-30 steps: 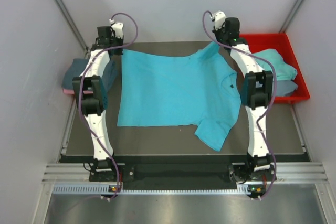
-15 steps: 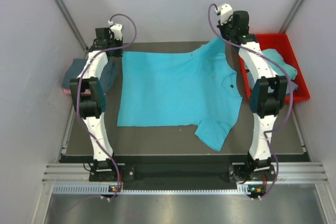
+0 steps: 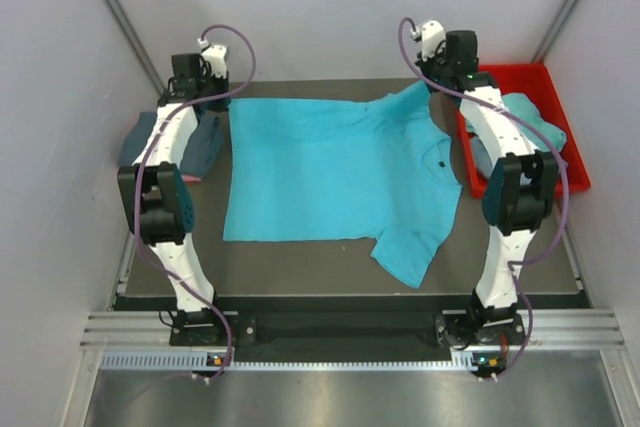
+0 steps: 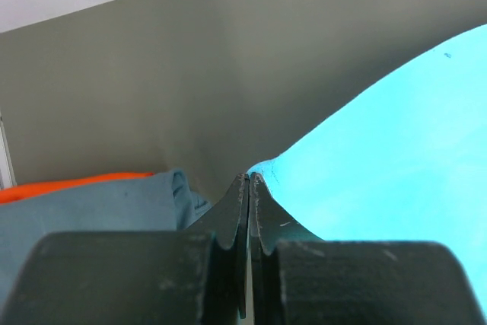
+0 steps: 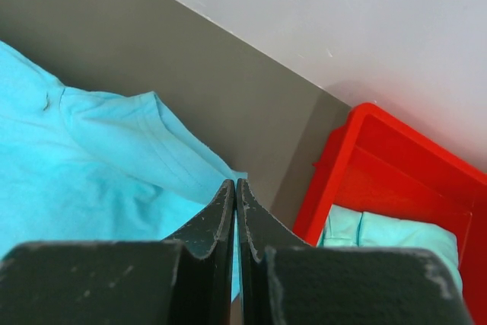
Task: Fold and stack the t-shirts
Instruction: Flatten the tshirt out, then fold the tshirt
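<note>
A turquoise t-shirt lies spread across the table, with its near right sleeve rumpled. My left gripper is at the shirt's far left corner. In the left wrist view its jaws are shut, with the turquoise corner drawn up to their tips. My right gripper is shut on the far right sleeve, which is lifted well off the table. Its tips meet at that sleeve's edge. A folded slate blue-grey shirt lies at the left over a pink one.
A red bin stands at the table's far right and holds a rumpled teal shirt. It shows just right of my right fingers. The folded slate shirt lies close to the left of my left fingers. Grey walls enclose the table.
Both arms have swung outward and slightly back, the right one further. The shirt's far edge, sagging before, is now pulled straighter between the two grippers.
</note>
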